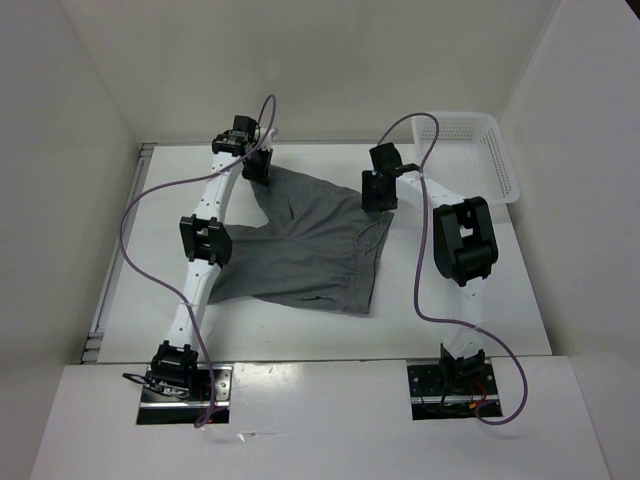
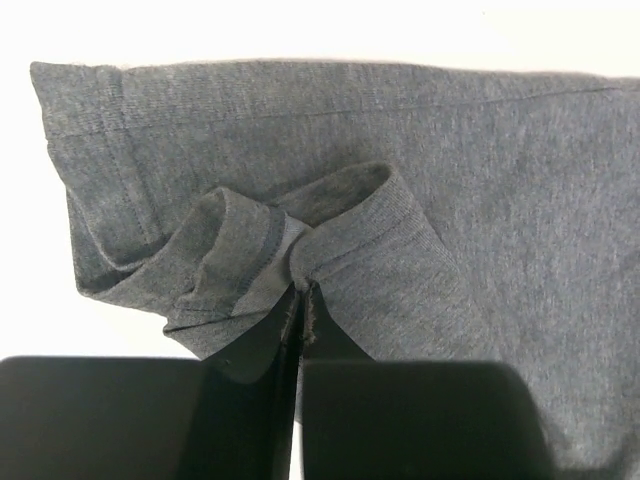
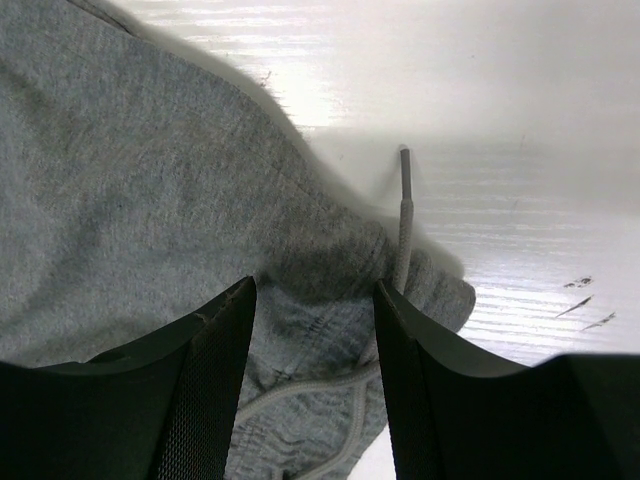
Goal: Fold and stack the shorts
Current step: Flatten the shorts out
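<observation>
The grey shorts point(image 1: 300, 255) lie spread in the middle of the white table, waistband toward the right. My left gripper point(image 1: 258, 166) is at their far left leg end. In the left wrist view its jaws are shut, pinching a bunched fold of the hem point(image 2: 300, 262) of the shorts point(image 2: 470, 170). My right gripper point(image 1: 380, 194) is over the far waistband corner. In the right wrist view this gripper point(image 3: 315, 292) is open, its fingers point(image 3: 215, 375) straddling the gathered waistband point(image 3: 330, 330). The drawstring point(image 3: 403, 215) trails out onto the table.
A white plastic basket point(image 1: 488, 150) stands at the back right corner. White walls enclose the table on the left, back and right. Purple cables point(image 1: 135, 215) loop beside both arms. The right arm's elbow point(image 1: 464, 240) hangs just right of the shorts.
</observation>
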`<state>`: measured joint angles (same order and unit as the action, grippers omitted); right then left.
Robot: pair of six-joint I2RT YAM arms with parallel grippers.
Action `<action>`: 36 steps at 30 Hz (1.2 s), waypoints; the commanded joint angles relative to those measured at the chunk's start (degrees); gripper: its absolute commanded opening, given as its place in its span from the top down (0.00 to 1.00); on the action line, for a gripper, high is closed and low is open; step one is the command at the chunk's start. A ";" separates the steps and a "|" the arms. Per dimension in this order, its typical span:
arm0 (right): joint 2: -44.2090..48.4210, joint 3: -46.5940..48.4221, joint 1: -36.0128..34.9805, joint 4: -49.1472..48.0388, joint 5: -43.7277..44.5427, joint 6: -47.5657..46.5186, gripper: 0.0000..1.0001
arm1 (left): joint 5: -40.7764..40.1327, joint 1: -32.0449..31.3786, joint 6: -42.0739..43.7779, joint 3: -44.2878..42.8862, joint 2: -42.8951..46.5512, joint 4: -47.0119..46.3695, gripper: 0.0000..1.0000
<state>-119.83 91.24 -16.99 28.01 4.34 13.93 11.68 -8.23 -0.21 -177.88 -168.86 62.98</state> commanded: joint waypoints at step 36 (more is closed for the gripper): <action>2.04 2.98 -1.73 -2.08 -3.39 -0.75 0.39 | -5.98 11.48 0.21 67.62 45.90 -16.74 0.45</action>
<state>-123.68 93.76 -18.02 27.88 1.50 14.02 4.49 2.66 -0.19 -101.91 -123.92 50.85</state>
